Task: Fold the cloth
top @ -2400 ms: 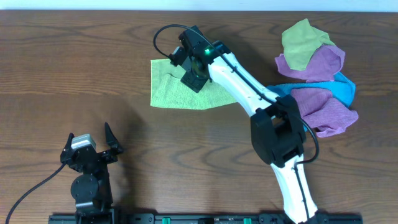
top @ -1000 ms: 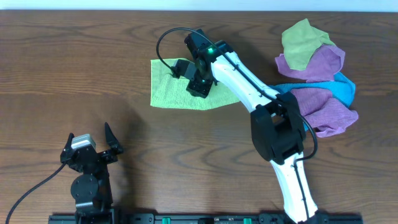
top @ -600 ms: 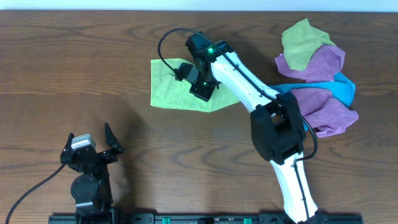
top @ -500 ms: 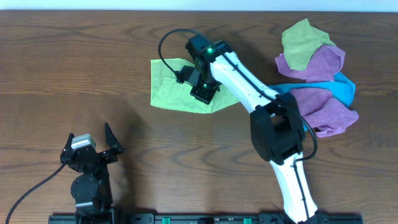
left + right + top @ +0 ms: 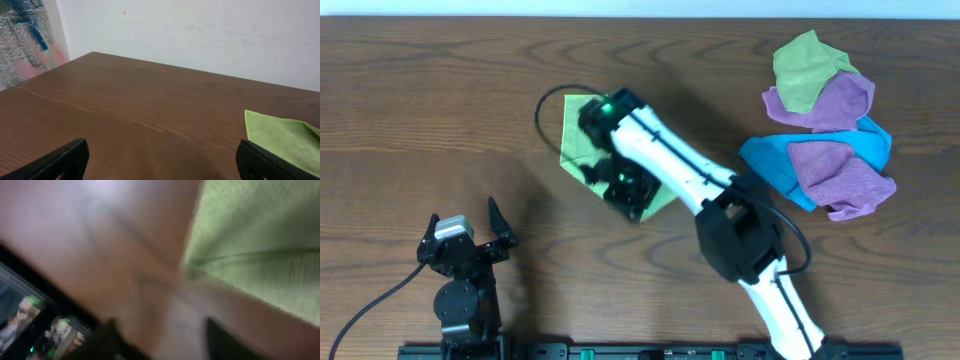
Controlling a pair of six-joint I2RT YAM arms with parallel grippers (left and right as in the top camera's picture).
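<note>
The lime-green cloth (image 5: 576, 132) lies on the table left of centre, much of it hidden under my right arm; a corner shows at the arm's other side. My right gripper (image 5: 626, 196) hovers at the cloth's near edge. Its wrist view is blurred, with the cloth (image 5: 260, 245) at upper right and bare wood between the two spread fingers, so the right gripper (image 5: 165, 340) is open and holds nothing. My left gripper (image 5: 470, 240) rests open near the front left; in its view the left gripper (image 5: 160, 165) frames bare table, with the cloth (image 5: 285, 142) far to the right.
A heap of other cloths sits at the back right: an olive-yellow one (image 5: 805, 68), purple ones (image 5: 835, 100) and a blue one (image 5: 770, 160). A white wall and a poster (image 5: 22, 35) bound the far side.
My right arm swung from above the cloth's middle toward the front edge and its fingers drew closer together. The cloth now reaches further toward the front, its near edge drawn that way.
</note>
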